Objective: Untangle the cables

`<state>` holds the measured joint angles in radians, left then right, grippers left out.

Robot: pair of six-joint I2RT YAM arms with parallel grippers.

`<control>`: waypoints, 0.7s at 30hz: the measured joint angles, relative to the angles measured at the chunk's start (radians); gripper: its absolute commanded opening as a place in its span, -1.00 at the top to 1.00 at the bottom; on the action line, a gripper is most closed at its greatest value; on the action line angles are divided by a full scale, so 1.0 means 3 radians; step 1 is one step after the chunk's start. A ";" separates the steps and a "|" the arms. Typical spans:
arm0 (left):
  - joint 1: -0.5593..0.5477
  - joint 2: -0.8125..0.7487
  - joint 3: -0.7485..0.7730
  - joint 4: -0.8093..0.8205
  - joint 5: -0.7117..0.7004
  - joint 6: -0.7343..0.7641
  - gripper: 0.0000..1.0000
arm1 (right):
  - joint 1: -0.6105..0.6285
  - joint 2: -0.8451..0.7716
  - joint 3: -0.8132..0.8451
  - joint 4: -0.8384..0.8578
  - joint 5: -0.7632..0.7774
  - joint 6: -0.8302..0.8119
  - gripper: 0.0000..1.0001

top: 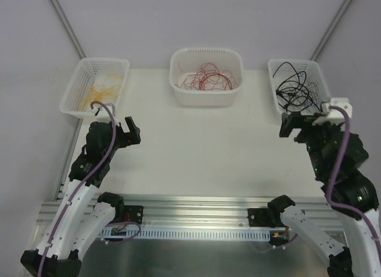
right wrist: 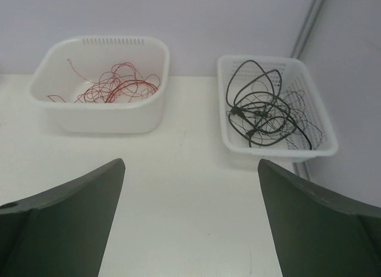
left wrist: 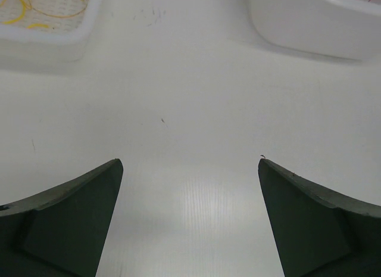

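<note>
Dark fingers of the right gripper (right wrist: 190, 164) fill the bottom of its wrist view, spread wide apart with nothing between them. The left gripper (left wrist: 189, 164) is the same: wide apart, nothing held, hovering over the white table (left wrist: 190, 110). We find the cables split by colour: yellow cables (top: 102, 89) in the left mesh basket (top: 74, 89), red cables (top: 205, 80) in the middle tub (top: 205, 99), black cables (top: 294, 86) with small plugs in the right mesh basket (top: 272, 71). All three sit along the far edge, apart from both claws. We judge the sorting step about done and the task near its end. Loops overlap inside each container, so if more is wanted the next move calls for a reach into one bin and a pinch on a single strand; otherwise just a pull-back to rest. No brand, label or writing we can read anywhere.
</note>
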<state>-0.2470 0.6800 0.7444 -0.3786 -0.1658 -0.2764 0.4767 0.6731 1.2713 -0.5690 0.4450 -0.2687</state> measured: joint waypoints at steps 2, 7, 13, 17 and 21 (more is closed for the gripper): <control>0.0000 -0.0300 -0.0058 -0.0029 0.0008 -0.0008 -0.98 | 0.0000 -0.0378 -0.0061 -0.0209 0.0079 0.0046 -0.99; 0.0000 -0.1208 -0.0053 -0.0137 0.0009 -0.0056 -0.98 | 0.0000 -0.1016 -0.0252 -0.0539 0.0160 0.0085 -0.99; 0.0000 -0.2029 -0.0001 -0.0370 0.0000 -0.0178 -0.98 | 0.0000 -0.1709 -0.0717 -0.0800 0.0159 0.0080 -0.99; 0.0000 -0.2260 0.0010 -0.0544 -0.0010 -0.0267 -0.98 | 0.0000 -0.2148 -0.0935 -0.0853 0.0112 0.0053 -0.99; 0.0000 -0.2258 0.0009 -0.0740 -0.0008 -0.0337 -0.98 | 0.0000 -0.2228 -0.1055 -0.0852 0.0046 0.0042 -0.99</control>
<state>-0.2470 0.0025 0.7471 -0.6006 -0.1680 -0.3775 0.4767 0.0048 0.9546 -0.8246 0.4587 -0.2562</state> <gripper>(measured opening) 0.991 0.993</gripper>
